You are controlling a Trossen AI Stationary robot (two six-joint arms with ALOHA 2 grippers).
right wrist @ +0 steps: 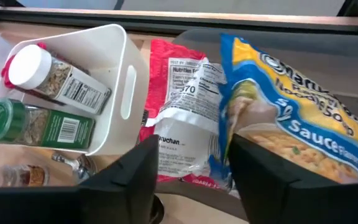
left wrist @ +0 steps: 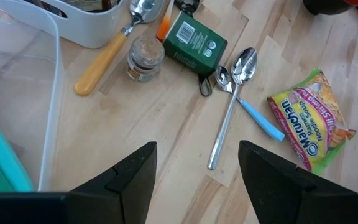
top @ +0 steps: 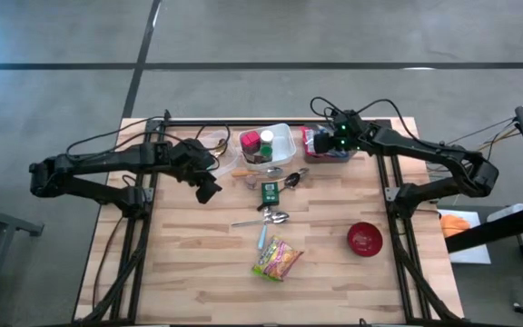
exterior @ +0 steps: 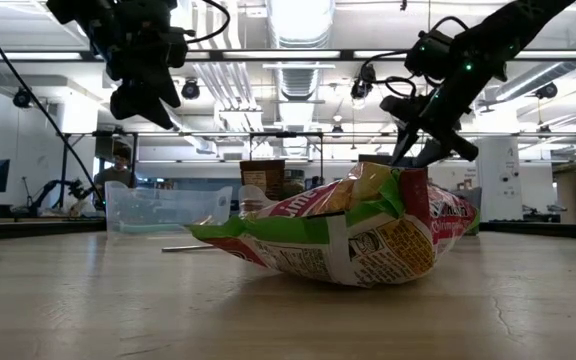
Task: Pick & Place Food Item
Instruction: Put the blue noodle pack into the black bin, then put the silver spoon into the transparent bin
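A yellow-green noodle packet (top: 278, 259) (left wrist: 309, 121) lies flat on the table's near middle, and it fills the foreground of the low view (exterior: 358, 235). At the far right, a blue soup packet (right wrist: 291, 118) and a red-and-white packet (right wrist: 182, 99) lie side by side next to the white bin (top: 285, 136). My right gripper (top: 320, 143) (right wrist: 191, 140) is open just above these two packets, slanting down. My left gripper (top: 209, 189) (left wrist: 197, 149) hangs open above bare table left of centre, with nothing between its fingers. My right gripper stands open over the red-and-white and blue packets, one finger to each side. The blue packet's near edge (right wrist: 253, 140) meets one finger (right wrist: 278, 174) in the wrist view. I cannot tell whether they touch.
The white bin holds spice bottles (right wrist: 42, 78) and red-lidded containers. A clear container (top: 225, 156) stands to its left. A green box (left wrist: 194, 40), a small jar (left wrist: 145, 57), several spoons (left wrist: 238, 71) and a blue-handled utensil (left wrist: 260, 118) lie mid-table. A red bowl (top: 364, 238) sits near right.
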